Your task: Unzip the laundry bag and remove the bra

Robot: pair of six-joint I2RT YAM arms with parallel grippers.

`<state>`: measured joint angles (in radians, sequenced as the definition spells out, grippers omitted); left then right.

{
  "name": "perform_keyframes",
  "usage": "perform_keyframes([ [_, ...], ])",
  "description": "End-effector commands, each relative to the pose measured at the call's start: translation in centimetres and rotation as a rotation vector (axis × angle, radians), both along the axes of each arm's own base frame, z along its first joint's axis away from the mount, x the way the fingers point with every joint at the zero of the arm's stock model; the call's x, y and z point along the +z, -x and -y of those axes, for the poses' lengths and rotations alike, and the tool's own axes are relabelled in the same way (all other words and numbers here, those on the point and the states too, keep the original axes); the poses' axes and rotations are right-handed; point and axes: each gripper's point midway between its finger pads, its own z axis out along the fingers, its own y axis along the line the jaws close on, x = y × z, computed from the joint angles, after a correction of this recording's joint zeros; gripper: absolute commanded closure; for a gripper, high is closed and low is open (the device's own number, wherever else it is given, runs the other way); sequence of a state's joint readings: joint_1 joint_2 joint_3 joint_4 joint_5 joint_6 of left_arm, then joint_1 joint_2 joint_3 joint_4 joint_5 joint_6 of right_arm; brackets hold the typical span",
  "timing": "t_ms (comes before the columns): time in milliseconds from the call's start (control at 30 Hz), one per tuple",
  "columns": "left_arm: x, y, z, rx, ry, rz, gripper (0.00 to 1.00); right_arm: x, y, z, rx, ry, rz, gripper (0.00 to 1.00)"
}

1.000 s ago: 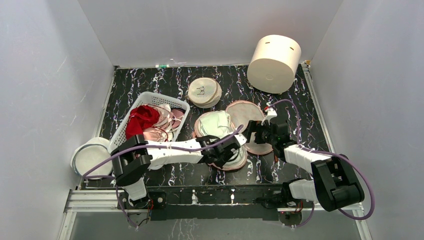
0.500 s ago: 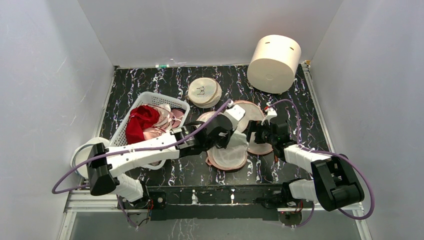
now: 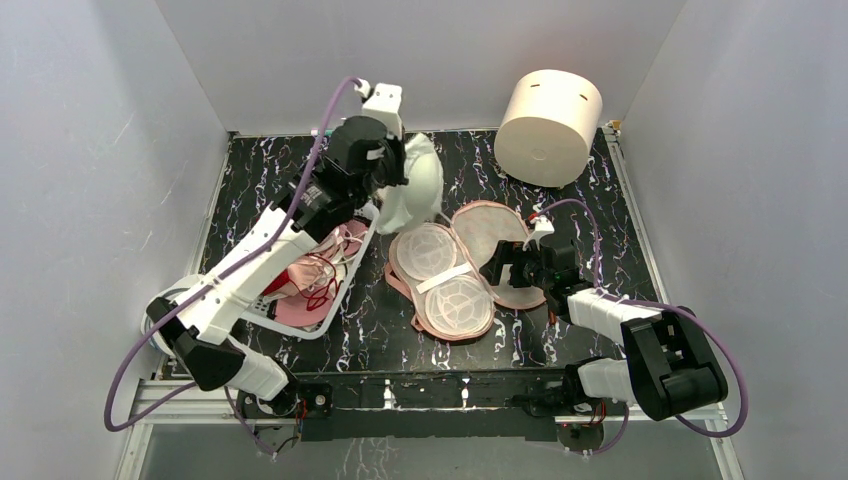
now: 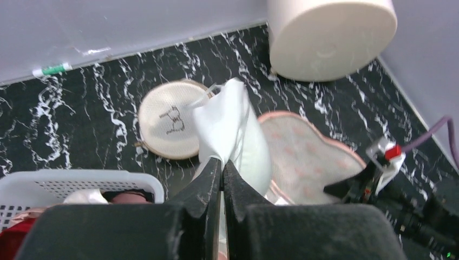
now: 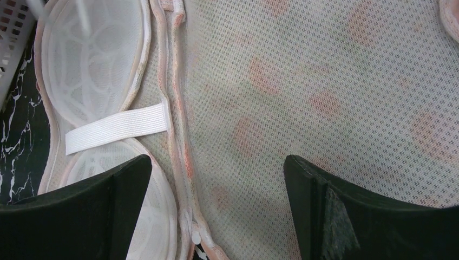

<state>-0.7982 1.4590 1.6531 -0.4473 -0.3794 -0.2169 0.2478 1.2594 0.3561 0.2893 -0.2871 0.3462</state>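
The removal step was all but done. The laundry bag point(image 3: 447, 272) lay unzipped and folded open flat on the black marbled table point(image 3: 260, 170), its 2 halves side by side near the middle, the pale lining and a white elastic strap point(image 5: 116, 127) facing up. The bra point(image 3: 421, 180) was out of it. It hung in the air over the rear of the table, clear of the pouch and just beyond the far corner of the white laundry basket point(image 4: 81, 181). The left pincer point(image 4: 222, 161) was raised high with its 2 fingers closed almost together on a fold of the bra's white fabric, and the cups drooped below the grip. The round mesh disc point(image 4: 170, 125) and the cream drum point(image 4: 330, 35) sat on the table beneath and beyond the hanging garment. The right pincer point(image 5: 216, 168) was low over the printed flap of the pouch with its jaws spread wide and nothing between them; whether its tips pressed on the mesh could not be told. The next move probably called for carrying the bra sideways to a bare patch of table. It should be lowered until the fabric rested before the fingers parted, and the dangling cups kept off the basket rim and the open pouch.
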Motion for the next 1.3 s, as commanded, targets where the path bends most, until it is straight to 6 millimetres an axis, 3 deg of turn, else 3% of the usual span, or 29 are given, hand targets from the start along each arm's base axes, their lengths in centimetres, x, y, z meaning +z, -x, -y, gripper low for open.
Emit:
perform_keyframes([
  [0,3.4,-2.4,-2.6,0.096,0.077,0.036,1.0,1.3,-1.2,-0.3,-0.003,-0.015,0.059,0.08],
  [133,5.7,-5.2,-4.9,0.244,0.206,0.048,1.0,1.2,-1.3,-0.3,-0.001,-0.015,0.055,0.08],
  [400,4.9,-9.6,-9.6,0.455,0.314,0.055,1.0,1.1,-1.2,-0.3,-0.001,-0.015,0.052,0.08],
  [567,4.2,-10.2,-12.3,0.558,0.42,0.038,1.0,1.1,-1.3,-0.3,0.0,-0.015,0.049,0.08],
  [733,2.2,-8.5,-14.5,0.679,0.469,-0.001,1.0,1.0,-1.3,-0.4,0.002,-0.014,0.048,0.08],
  [1100,-2.1,-1.3,-21.9,0.98,0.458,0.02,1.0,0.8,-1.2,-0.6,0.016,-0.018,0.038,0.08],
  [1167,-2.8,-0.4,-22.3,0.997,0.45,0.006,1.0,0.8,-1.2,-0.7,0.018,-0.019,0.038,0.08],
  [1267,-3.6,-0.4,-21.2,0.874,0.401,0.004,1.0,0.7,-1.2,-0.6,0.018,-0.019,0.035,0.08],
])
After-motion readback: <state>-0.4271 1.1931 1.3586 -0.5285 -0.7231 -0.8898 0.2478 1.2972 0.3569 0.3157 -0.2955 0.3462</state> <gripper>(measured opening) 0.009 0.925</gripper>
